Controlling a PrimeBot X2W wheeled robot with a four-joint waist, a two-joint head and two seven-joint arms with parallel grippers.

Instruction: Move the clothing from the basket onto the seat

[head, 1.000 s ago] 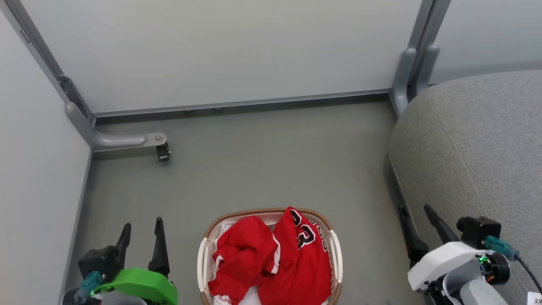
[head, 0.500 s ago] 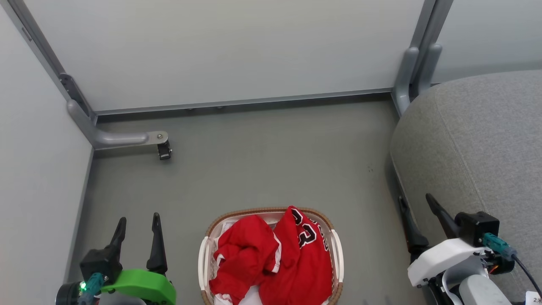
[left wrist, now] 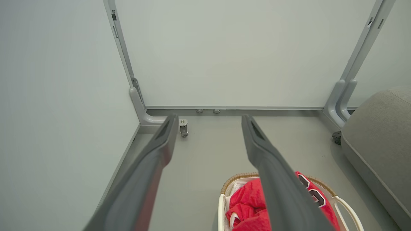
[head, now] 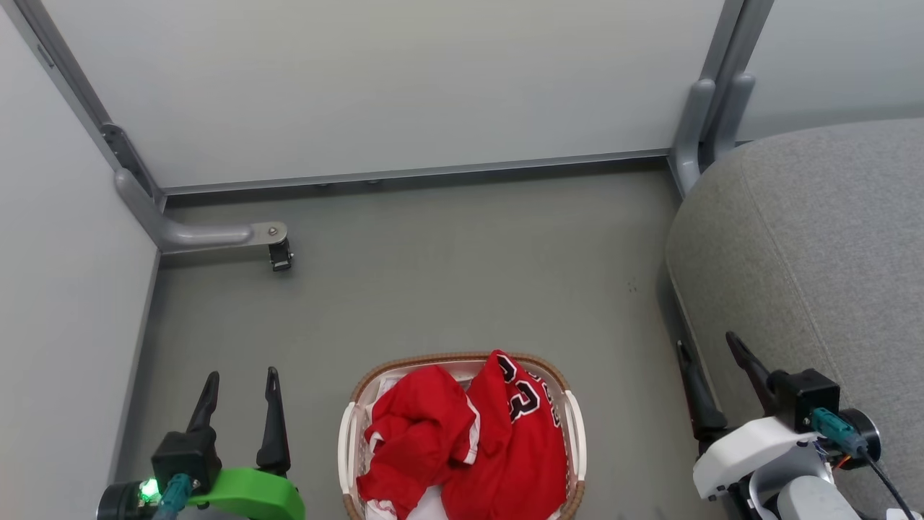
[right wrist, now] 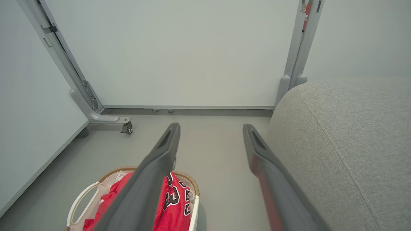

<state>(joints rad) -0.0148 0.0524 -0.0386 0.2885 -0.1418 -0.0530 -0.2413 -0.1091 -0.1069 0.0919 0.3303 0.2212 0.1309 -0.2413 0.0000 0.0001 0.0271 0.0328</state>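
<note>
Little has changed over the last second: the left gripper (head: 242, 372) has shifted only slightly, the right gripper (head: 704, 339) has crept a touch further forward, and the camera itself has nudged a little. The clothing (head: 469, 448) has not stirred. Both red garments lie heaped in the basket (head: 433, 359), the jersey (head: 523, 433) with its 23 draped nearer the right gripper's fingers and the crumpled one (head: 415, 433) nearer the left's. Both grippers have their fingers spread with nothing between them. The left wrist view shows the basket below and to the right of that arm's fingers. The right wrist view shows it below and to the left of its own pair. So the load sits between the two grippers and behind their tips, and neither touches it. The seat (head: 816, 238) rises just beside the right gripper's outer finger, well clear of the left. A pale patch under the red cloth may be a white sheet, though too little shows to be sure. My judgement is that the task is at its start: the arms are only settling, and one of them must turn in and down toward the basket before anything can be lifted.
</note>
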